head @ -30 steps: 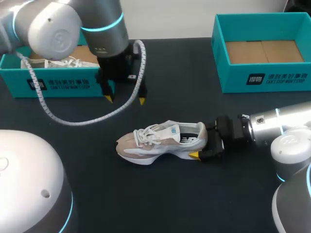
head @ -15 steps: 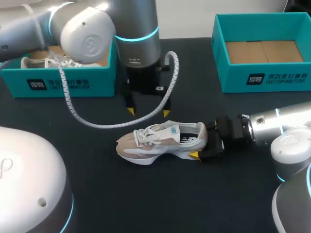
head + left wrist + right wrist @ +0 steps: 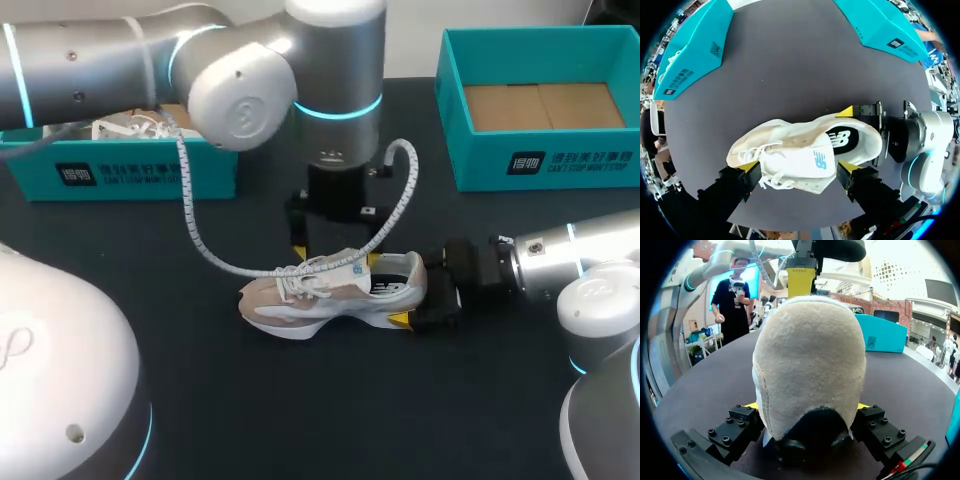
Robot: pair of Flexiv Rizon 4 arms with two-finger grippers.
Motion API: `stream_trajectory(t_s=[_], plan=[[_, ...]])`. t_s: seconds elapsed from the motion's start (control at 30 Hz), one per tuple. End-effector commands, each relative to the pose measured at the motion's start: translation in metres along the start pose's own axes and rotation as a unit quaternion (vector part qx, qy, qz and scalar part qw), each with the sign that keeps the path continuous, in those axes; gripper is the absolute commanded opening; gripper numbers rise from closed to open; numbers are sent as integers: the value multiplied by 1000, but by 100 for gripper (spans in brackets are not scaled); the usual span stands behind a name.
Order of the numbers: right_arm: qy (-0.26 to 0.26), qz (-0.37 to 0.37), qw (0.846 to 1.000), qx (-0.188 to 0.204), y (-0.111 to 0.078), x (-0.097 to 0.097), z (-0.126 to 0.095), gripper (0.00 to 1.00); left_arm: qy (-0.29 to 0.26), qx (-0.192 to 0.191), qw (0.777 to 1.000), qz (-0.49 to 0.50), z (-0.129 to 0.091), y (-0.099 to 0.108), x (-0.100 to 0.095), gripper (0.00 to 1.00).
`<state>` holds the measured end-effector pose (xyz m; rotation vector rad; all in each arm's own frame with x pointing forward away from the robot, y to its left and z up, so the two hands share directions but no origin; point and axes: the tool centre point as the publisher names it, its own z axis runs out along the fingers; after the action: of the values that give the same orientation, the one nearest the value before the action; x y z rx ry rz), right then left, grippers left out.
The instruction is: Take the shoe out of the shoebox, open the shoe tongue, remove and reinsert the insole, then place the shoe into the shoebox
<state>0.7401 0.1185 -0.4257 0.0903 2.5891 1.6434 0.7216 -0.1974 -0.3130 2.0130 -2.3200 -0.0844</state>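
Observation:
A beige and white shoe [image 3: 300, 298] lies on its sole on the dark table, toe to the left. My right gripper [image 3: 420, 292] is shut on its heel, a finger on each side. In the right wrist view the heel [image 3: 807, 340] fills the space between the fingers of that gripper [image 3: 807, 407]. My left gripper [image 3: 336, 254] hangs over the middle of the shoe, open. In the left wrist view the left gripper [image 3: 799, 167] straddles the tongue and laces [image 3: 790, 165], one yellow tip on either side.
A teal shoebox [image 3: 120, 170] with another white shoe in it stands at the back left. A second teal box [image 3: 545, 165] with a bare cardboard floor stands at the back right. The left arm's cable [image 3: 200, 240] loops low beside the shoe.
My left arm has swung right and forward from the left shoebox, and its open gripper has come down over the shoe. The right gripper and the shoe have stayed put.

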Motion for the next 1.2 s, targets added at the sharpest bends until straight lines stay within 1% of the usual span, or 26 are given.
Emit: stream_trajectory(t_s=[0.03, 0.13, 0.33, 0.43, 0.5, 0.63, 0.83, 1.07, 1.2], plan=[[-1, 0, 1000, 1, -4, 2, 4, 0, -15, -1, 1000, -5, 9, -1, 10, 100], [-1, 0, 1000, 1, -4, 2, 4, 0, -24, -2, 1000, -14, 12, -3, 11, 100], [-1, 0, 1000, 1, -4, 2, 4, 0, -62, 0, 997, -34, 23, -5, 11, 100], [-1, 0, 1000, 1, -4, 2, 4, 0, -83, 8, 995, -46, 27, -7, 11, 100], [-1, 0, 1000, 1, -4, 2, 4, 0, -88, 18, 995, -53, 29, -9, 12, 100], [-1, 0, 1000, 1, -4, 2, 4, 0, -87, 16, 994, -56, 29, -12, 14, 100], [-1, 0, 1000, 1, -4, 2, 4, 0, -83, 19, 995, -55, 24, -12, 19, 100], [-1, 0, 1000, 1, -4, 2, 4, 0, -102, 20, 993, -56, 33, -12, 31, 100], [-1, 0, 1000, 1, -4, 2, 4, 0, -117, 25, 991, -56, 40, -11, 32, 100]])
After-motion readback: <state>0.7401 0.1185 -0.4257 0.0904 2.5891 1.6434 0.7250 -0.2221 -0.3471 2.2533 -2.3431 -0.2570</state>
